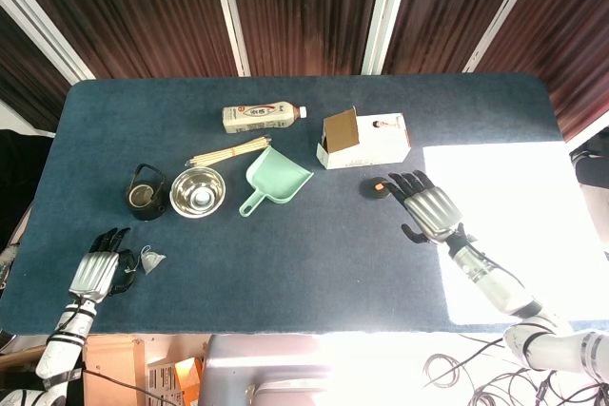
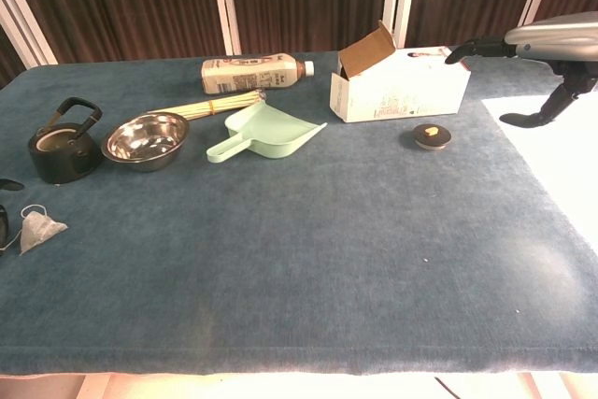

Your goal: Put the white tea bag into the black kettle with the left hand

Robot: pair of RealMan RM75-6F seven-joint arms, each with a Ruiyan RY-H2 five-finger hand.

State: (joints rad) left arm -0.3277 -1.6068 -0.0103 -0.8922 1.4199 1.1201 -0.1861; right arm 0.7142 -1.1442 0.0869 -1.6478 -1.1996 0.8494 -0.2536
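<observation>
The white tea bag (image 1: 152,260) lies flat on the blue table (image 1: 314,263) near its front left corner, just beside the left hand (image 1: 97,271), whose fingers are apart and hold nothing. The black kettle (image 1: 146,192) stands further back, next to a steel bowl (image 1: 197,192). The right hand (image 1: 430,208) hovers spread, grasping nothing, near a small dark lid (image 1: 375,187).

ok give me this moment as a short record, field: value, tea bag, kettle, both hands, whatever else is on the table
tea bag: white tea bag lies on the blue table, near the front left edge
kettle: black kettle upright, handle up, behind the tea bag and apart from it
left hand: left hand beside the tea bag, fingers apart, holding nothing
right hand: right hand open, above the table, by a small dark lid
other items: steel bowl, green scoop, stick bundle, bottle on its side, open white box
</observation>
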